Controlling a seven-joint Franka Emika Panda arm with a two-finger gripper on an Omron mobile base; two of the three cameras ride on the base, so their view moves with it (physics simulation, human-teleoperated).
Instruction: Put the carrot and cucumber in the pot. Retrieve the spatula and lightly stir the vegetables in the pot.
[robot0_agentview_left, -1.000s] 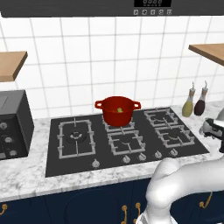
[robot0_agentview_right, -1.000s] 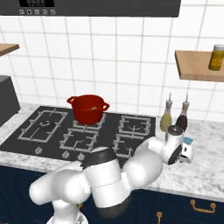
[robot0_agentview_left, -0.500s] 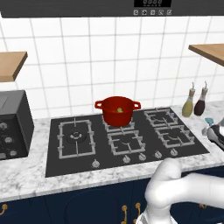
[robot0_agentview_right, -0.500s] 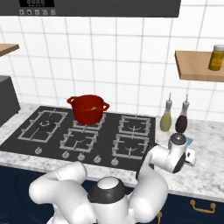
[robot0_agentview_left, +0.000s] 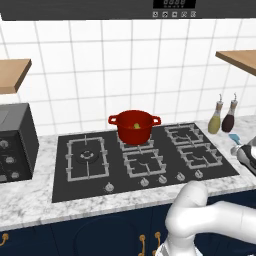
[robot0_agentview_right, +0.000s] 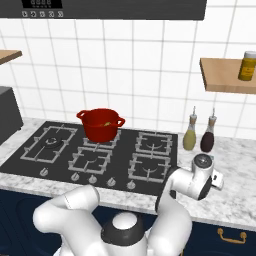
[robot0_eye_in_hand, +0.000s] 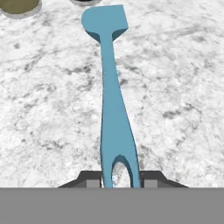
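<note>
I saw the marble tabletop (robot0_eye_in_hand: 183, 78) under my hand (robot0_eye_in_hand: 117, 183), whose tips sat either side of the spatula (robot0_eye_in_hand: 113, 100) handle; I could not tell whether they pinched it. The pot (robot0_agentview_left: 135, 126) stood on the rear middle burner, the cucumber (robot0_agentview_left: 136, 126) inside.

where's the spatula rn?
Spatula lies flat on the marble counter right of the stove, near the two bottles, handle end between the fingers.

A light-blue spatula (robot0_eye_in_hand: 111, 87) lies on grey-veined white marble counter (robot0_eye_in_hand: 175, 87); the pot (robot0_agentview_left: 135, 126) is red.
</note>
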